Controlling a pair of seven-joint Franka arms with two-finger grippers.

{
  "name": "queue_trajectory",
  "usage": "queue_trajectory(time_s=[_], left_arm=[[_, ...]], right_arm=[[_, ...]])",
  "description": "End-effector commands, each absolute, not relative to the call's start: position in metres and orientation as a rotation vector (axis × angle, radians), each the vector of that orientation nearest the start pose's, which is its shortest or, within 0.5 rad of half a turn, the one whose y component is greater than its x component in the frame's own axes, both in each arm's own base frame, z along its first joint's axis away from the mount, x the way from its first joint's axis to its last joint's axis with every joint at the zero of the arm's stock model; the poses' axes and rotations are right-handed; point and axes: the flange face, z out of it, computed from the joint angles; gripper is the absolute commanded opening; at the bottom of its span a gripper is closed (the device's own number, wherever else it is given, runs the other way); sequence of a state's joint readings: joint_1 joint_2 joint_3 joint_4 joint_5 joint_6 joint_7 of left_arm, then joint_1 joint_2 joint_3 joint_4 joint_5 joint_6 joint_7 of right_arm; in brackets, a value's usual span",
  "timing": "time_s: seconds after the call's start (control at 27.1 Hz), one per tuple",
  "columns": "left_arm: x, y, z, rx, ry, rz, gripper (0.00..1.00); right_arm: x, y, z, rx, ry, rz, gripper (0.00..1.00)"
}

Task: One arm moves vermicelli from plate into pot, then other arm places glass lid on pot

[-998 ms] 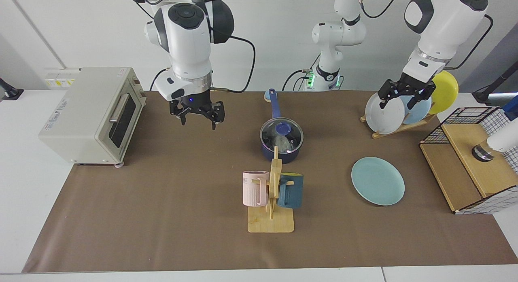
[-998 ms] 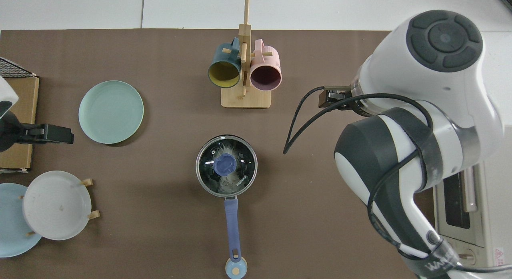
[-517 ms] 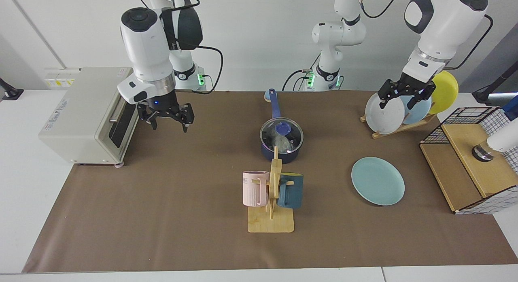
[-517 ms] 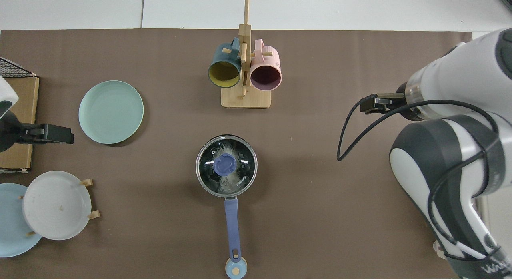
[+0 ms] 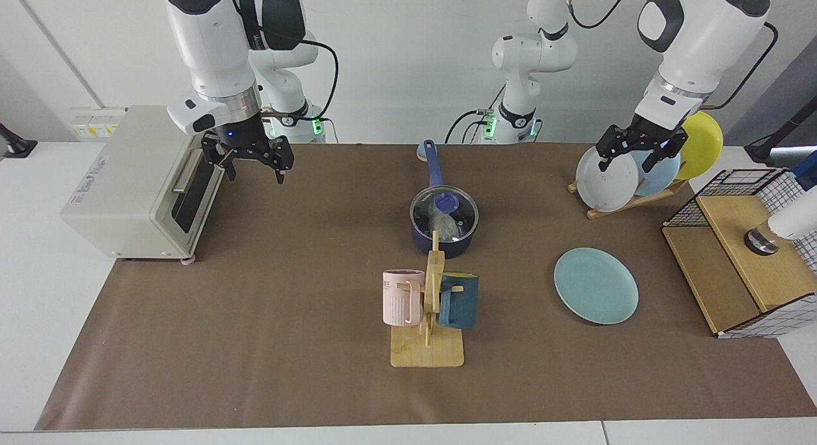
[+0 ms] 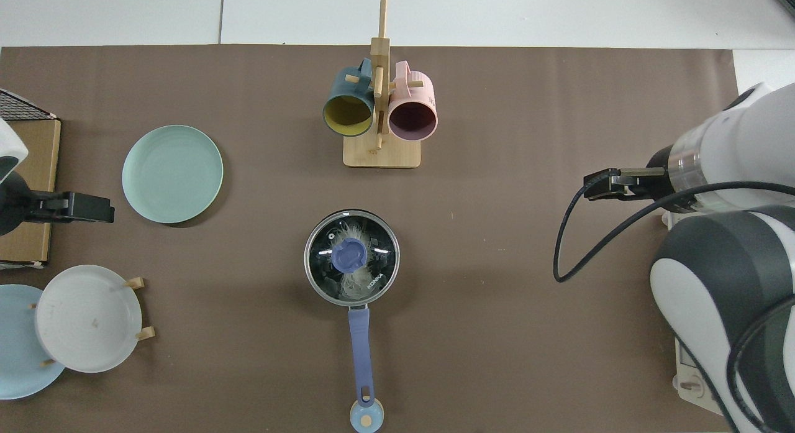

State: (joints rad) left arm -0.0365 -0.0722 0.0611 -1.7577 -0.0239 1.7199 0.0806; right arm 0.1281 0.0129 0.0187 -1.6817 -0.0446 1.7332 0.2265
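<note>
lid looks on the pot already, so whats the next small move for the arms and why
Probably none beyond parking. The glass lid sits level on the pot with the vermicelli visible under it, and the plate is bare. The right gripper hangs open and empty beside the toaster oven; I would let it finish lifting clear. The left gripper waits, open, at the dish rack.

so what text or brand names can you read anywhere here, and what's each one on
"KONKA": on the glass lid, near its rim on the handle side, top view.
Toaster oven: a printed logo on its top, too blurred to read.
Pink mug: raised letters near the rim, partly hidden and too small to read.
Arm link at the top view's lower corner: any lettering on it is unreadable.
A red warning triangle on the toaster oven, seen in an earlier top view; its text is too small to read.
</note>
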Motion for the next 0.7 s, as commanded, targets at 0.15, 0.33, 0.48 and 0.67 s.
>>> queue_trajectory(time_s=[0.15, 0.33, 0.48, 0.67], left_arm=[[0.5426, 0.0118, 0.5954, -3.144, 0.094, -0.06, 1.0], [0.5426, 0.0144, 0.5954, -3.142, 0.087, -0.06, 1.0], [0.5425, 0.0153, 0.5954, -3.143, 0.084, -0.06, 1.0], [0.5425, 0.017, 0.5954, -3.143, 0.08, -0.06, 1.0]], right_arm=[[0.5543, 0.0434, 0.5664, -3.112, -0.005, -0.068, 0.99], [0.5562, 0.0435, 0.5683, -3.113, -0.022, -0.076, 0.99], [0.555, 0.0432, 0.5697, -3.117, -0.021, -0.06, 0.99], [0.5574, 0.0426, 0.5709, -3.126, -0.023, -0.068, 0.99]])
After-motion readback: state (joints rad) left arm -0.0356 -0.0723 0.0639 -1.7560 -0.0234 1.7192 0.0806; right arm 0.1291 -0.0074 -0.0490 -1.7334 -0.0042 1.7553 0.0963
